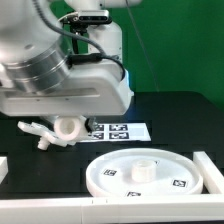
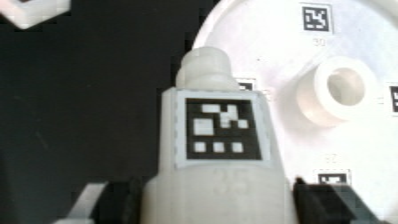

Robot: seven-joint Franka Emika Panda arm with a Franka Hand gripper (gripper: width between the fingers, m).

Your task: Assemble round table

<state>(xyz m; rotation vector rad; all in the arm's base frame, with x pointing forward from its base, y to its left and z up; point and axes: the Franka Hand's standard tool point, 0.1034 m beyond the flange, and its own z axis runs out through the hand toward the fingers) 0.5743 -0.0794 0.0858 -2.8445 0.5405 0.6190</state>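
While the pincer shows just below the arm (image 1: 60, 70) in the exterior view, the wrist view shows it clamping the leg (image 2: 214, 130), disc (image 2: 285, 50) beside, foot piece (image 2: 25, 14) apart.

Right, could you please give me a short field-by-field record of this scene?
gripper: shut on the leg
leg: tagged, held between the jaws; lifted
round disc: flat on the table, hub up, nothing fitted
foot piece: loose on the table, off the disc toward the exterior view's left
marker board: behind the disc
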